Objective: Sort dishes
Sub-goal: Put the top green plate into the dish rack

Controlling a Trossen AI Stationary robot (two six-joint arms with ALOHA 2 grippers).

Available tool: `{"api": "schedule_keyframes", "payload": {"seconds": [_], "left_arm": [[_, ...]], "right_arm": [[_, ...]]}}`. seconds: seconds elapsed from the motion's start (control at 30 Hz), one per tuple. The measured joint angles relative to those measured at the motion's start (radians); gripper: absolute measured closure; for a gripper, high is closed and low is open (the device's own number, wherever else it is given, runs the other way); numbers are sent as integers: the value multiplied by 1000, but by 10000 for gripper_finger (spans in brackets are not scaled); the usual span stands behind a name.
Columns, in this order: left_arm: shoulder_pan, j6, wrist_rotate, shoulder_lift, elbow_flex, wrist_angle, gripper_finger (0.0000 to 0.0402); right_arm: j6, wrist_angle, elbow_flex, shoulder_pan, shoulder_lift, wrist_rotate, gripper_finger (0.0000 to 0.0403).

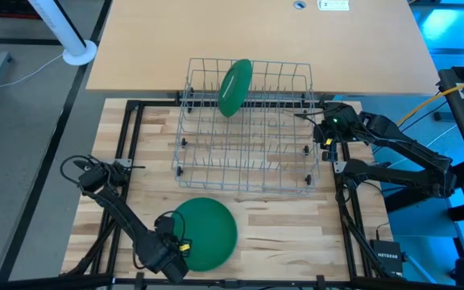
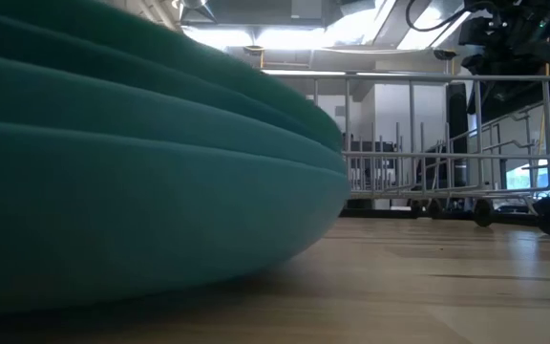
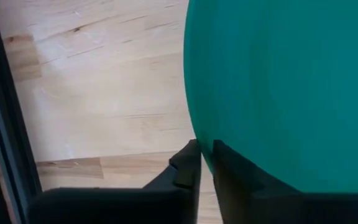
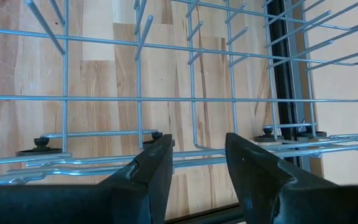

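At the table's near edge, the left gripper (image 1: 178, 246) was pinched on the rim of the stack of green plates (image 1: 205, 233), which lay flat on the wooden tabletop (image 1: 280, 225). One more green plate (image 1: 234, 87) stood tilted at the far end of the wire rack (image 1: 248, 173). The right gripper (image 1: 319, 122) hung with fingers parted over the rack's right side, gripping nothing.

green plates (image 1: 206, 232), silver wire rack (image 1: 244, 153)

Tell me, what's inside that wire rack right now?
One green plate stands on edge near the back of the wire rack. The other slots show only bare wood table through the wires. The right gripper hovers beside it, open.
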Motion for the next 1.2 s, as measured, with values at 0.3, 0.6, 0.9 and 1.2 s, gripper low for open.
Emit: {"api": "schedule_keyframes", "payload": {"seconds": [0.3, 0.6, 0.9, 1.2], "left_arm": [[0, 20, -2, 0, 0, -1, 400], [0, 24, -1, 0, 0, -1, 401], [0, 23, -1, 0, 0, -1, 401], [0, 23, -1, 0, 0, 2, 401]], "right_arm": [[1, 0, 0, 0, 0, 0, 249], [11, 61, 0, 0, -1, -210, 249], [59, 167, 135, 1, -20, -632, 249], [160, 243, 134, 180, -139, -680, 249]]}}
